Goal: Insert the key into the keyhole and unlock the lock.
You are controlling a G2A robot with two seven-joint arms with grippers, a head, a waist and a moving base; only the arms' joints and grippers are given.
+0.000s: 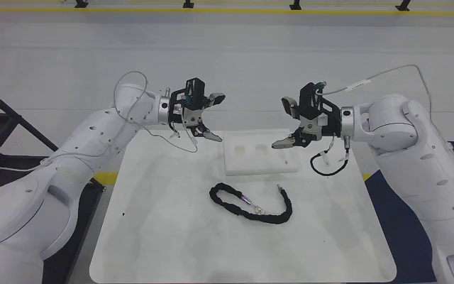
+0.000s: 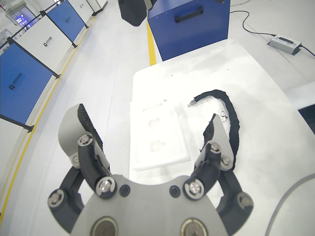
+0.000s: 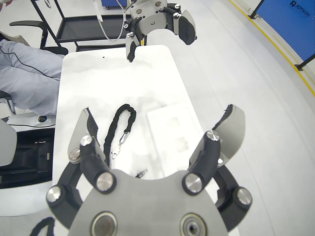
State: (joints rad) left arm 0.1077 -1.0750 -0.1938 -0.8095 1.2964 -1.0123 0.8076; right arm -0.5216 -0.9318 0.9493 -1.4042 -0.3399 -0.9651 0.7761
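Observation:
A black fabric-covered chain lock (image 1: 248,202) lies curved on the white table (image 1: 156,234), in front of the foam tray. A small key on a ring (image 1: 257,209) rests beside its metal cylinder near the chain's middle. In the right wrist view the key (image 3: 115,152) lies by the cylinder (image 3: 124,137), and the chain's loose pin end (image 3: 141,173) lies apart from it. My left gripper (image 1: 216,118) hangs open above the table's back left, clear of the chain (image 2: 230,114). My right gripper (image 1: 280,123) is open above the tray's right end. Both hold nothing.
A white foam tray (image 1: 261,155) with shallow recesses sits at the table's back middle. A blue cabinet (image 2: 189,23) stands off the table's right end and a black cart (image 3: 64,25) stands off its left end. Bare table lies in front of the chain.

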